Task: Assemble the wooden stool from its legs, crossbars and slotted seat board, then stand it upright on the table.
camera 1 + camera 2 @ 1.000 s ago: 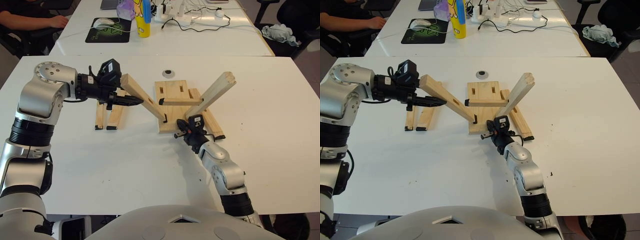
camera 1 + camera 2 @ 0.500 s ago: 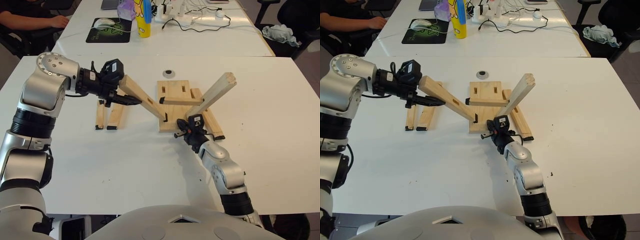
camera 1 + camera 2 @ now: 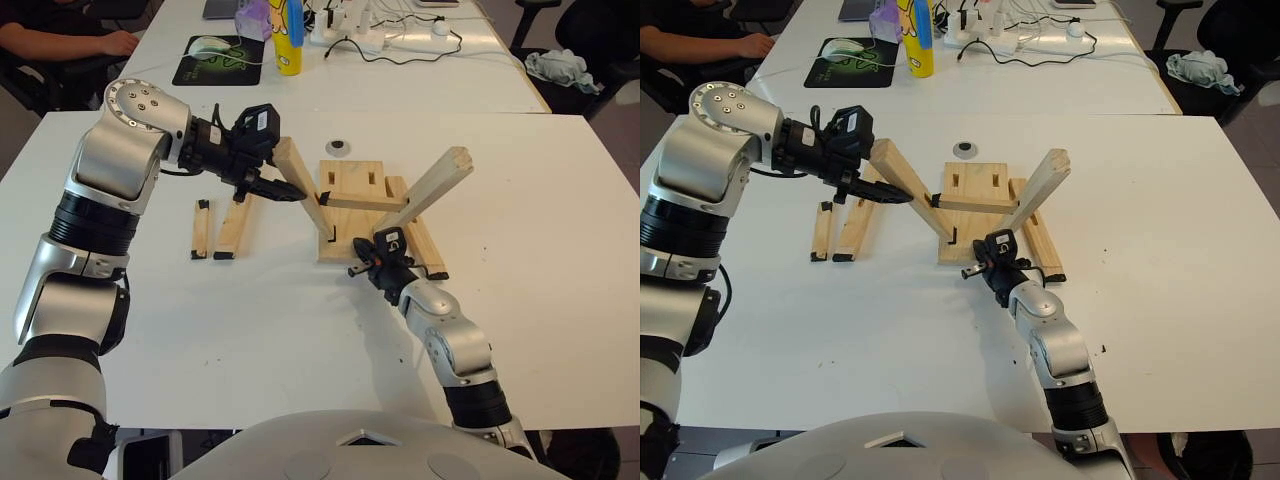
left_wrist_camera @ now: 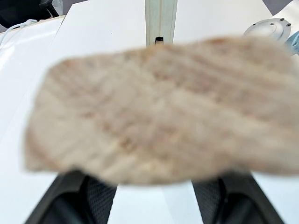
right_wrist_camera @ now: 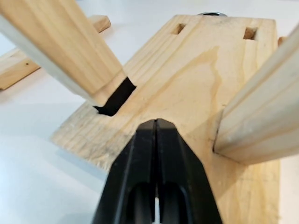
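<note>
The slotted seat board [image 3: 352,228] lies flat at mid-table. A wooden leg [image 3: 306,196] leans up and to the left from a slot near the board's front-left corner. My left gripper [image 3: 268,182] is shut on the leg's upper end [image 4: 163,107]. A second leg [image 3: 432,184] slants up and to the right from the board. A crossbar [image 3: 362,203] spans between the two legs. My right gripper [image 5: 156,140] is shut, its tips against the board's near edge [image 5: 187,84], between the two leg feet.
Two loose wooden pieces [image 3: 202,228] [image 3: 236,218] lie left of the board, and more wood [image 3: 428,250] lies under the right leg. A small round whitish object with a black centre [image 3: 338,147] sits behind the board. On the far table are a yellow bottle [image 3: 288,40] and a mouse pad [image 3: 215,60].
My left gripper has swung the leg's upper end to the right, so the leg stands steeper over its slot. The right gripper has stayed at the board's edge.
</note>
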